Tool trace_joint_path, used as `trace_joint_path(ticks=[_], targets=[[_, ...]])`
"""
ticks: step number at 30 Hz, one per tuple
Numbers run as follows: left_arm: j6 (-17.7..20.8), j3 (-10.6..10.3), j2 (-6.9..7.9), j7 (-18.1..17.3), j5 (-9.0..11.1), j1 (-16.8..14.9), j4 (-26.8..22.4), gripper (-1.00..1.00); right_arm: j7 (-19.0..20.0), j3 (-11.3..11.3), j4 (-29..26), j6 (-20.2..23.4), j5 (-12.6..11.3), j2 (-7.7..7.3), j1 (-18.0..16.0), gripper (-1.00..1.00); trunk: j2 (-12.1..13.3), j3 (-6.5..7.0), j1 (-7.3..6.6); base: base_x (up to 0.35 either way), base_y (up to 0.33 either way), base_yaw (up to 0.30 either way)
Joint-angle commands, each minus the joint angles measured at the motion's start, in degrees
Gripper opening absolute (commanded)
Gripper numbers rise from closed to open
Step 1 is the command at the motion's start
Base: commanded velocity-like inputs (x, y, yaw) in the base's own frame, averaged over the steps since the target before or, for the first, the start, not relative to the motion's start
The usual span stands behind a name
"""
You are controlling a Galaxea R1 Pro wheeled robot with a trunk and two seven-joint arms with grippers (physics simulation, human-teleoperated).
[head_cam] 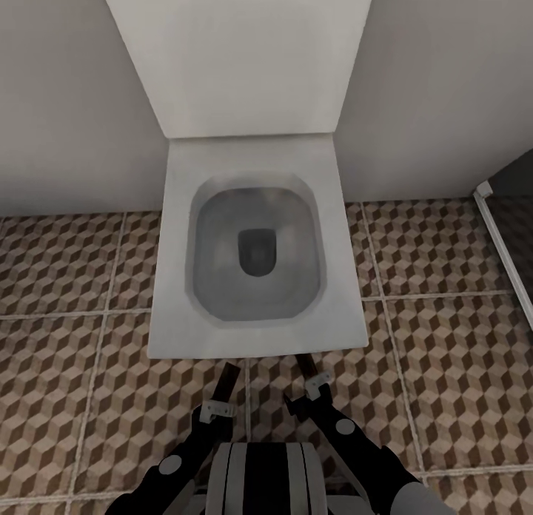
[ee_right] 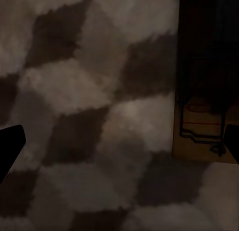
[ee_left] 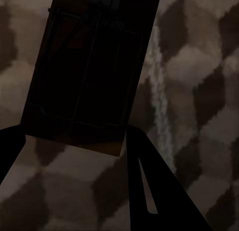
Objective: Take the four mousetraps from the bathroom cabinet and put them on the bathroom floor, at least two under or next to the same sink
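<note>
Mousetrap (ee_left: 84, 76) clamped in left pincer (ee_left: 74, 136) — right pincer (ee_right: 124, 131) spread wide, second mousetrap (ee_right: 204, 116) beside it.

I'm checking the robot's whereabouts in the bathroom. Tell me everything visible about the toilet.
The white, square-cornered, ceramic-looking toilet sits centred in the head view, seen from above. Its flat lid is raised upright against the pale wall. The rounded-rectangle bowl is grey inside, with a dark drain hole. It backs onto the wall, over the cube-patterned tile floor.
</note>
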Motion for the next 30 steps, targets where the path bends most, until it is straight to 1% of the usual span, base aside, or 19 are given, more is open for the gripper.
trace_joint_path(ticks=[1, 6, 7, 22, 30], targets=[[-0.3, -0.4, 0.09, 0.5, 0.4, -0.1, 0.0, -1.0, 0.1, 0.1, 0.1, -0.2, -0.5, -0.02, 0.0, 1.0, 0.0, -0.02, -0.01, 0.0, 0.0, 0.0], [-0.3, -0.5, 0.09, 0.5, 0.4, -0.1, 0.0, -1.0, 0.1, 0.2, 0.1, -0.3, -0.5, -0.02, 0.0, 1.0, 0.0, -0.02, -0.01, 0.0, 0.0, 0.0], [-0.3, -0.5, 0.09, 0.5, 0.4, -0.1, 0.0, 1.0, 0.1, 0.2, 0.1, -0.3, -0.5, -0.02, 0.0, 1.0, 0.0, -0.02, -0.01, 0.0, 0.0, 0.0], [-0.3, -0.5, 0.06, 0.5, 0.4, -0.1, 0.1, 1.0, 0.1, 0.1, 0.1, -0.3, -0.5, -0.02, 0.0, 1.0, 0.0, -0.02, -0.01, -0.002, 0.0, 0.0], [-0.3, -0.5, 0.08, 0.6, 0.4, -0.1, 0.1, 1.0, 0.1, 0.1, 0.1, -0.3, -0.5, -0.02, 0.0, 1.0, 0.0, -0.02, -0.01, -0.257, 0.0, 0.0]])
